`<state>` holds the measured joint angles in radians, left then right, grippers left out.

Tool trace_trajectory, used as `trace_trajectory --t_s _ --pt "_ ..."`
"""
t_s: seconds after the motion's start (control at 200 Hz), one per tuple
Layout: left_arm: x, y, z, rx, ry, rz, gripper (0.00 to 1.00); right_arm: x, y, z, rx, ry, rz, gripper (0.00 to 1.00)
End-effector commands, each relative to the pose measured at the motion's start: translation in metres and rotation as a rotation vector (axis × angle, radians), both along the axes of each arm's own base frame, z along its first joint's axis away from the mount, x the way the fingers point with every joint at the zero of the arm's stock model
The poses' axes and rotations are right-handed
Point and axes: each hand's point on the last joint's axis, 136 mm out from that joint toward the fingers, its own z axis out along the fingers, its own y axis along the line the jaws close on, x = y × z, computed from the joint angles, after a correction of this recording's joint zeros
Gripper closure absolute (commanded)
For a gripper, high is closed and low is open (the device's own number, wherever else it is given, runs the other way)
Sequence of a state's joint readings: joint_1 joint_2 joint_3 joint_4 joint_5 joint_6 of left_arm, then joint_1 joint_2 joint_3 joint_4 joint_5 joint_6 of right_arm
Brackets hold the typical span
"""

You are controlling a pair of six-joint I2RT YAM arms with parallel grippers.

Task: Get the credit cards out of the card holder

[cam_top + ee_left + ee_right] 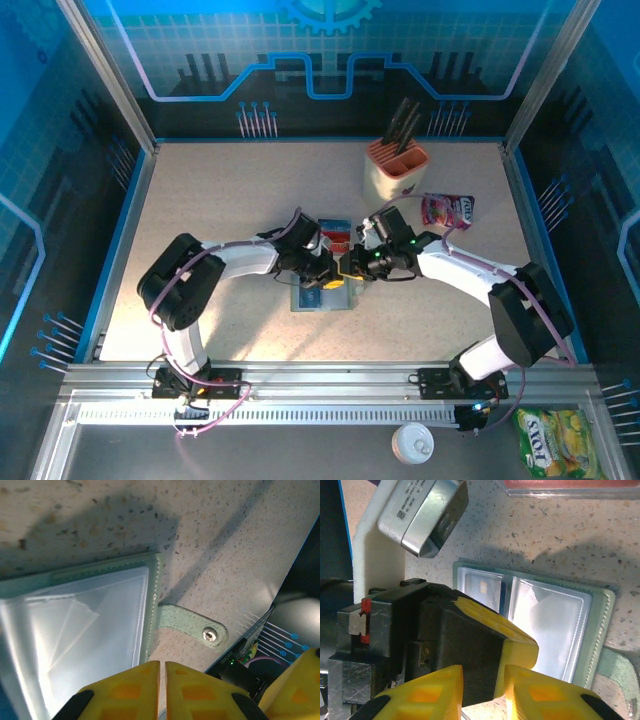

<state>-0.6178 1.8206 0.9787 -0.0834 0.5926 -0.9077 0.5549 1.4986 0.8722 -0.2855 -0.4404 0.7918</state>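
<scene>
The grey-green card holder (318, 298) lies open and flat on the table, its clear sleeves (75, 615) facing up and its snap tab (210, 632) sticking out. One sleeve holds a blue-and-white card (487, 590). Red and blue credit cards (335, 233) lie on the table just beyond it, and a red one's edge (570, 485) is visible in the right wrist view. My left gripper (162, 680) is shut to a thin slit at the holder's tab-side edge; whether it pinches anything is unclear. My right gripper (484, 690) hovers slightly open close behind the left fingers (520, 640), holding nothing.
A cream knife block (395, 168) stands at the back right, with a pink snack packet (447, 210) beside it. A yellow packet (555, 440) and a white cap (412, 442) lie off the table by the near rail. Both arms crowd the table's middle.
</scene>
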Motion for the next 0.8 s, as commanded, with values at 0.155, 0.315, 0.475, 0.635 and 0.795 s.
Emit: trace_trajectory --t_s 0.155,0.315,0.475,0.635,0.795 --pt "-0.002 -0.014 0.006 -0.038 -0.002 -0.045 0.86 -0.004 -0.010 -0.005 -0.024 0.012 -0.015 0.71" --pt "0.000 -0.006 0.010 -0.016 -0.026 -0.031 0.86 -0.004 -0.008 -0.006 -0.016 0.020 -0.018 0.71" --pt "0.003 0.010 0.012 -0.006 -0.034 0.012 0.86 -0.003 -0.003 -0.007 -0.009 0.023 -0.014 0.71" --pt "0.004 0.031 0.016 -0.001 -0.045 0.060 0.87 -0.002 0.006 -0.009 -0.006 0.030 -0.001 0.71" --pt "0.001 0.054 0.017 0.010 -0.045 0.100 0.87 -0.001 0.020 -0.012 -0.002 0.036 0.024 0.71"
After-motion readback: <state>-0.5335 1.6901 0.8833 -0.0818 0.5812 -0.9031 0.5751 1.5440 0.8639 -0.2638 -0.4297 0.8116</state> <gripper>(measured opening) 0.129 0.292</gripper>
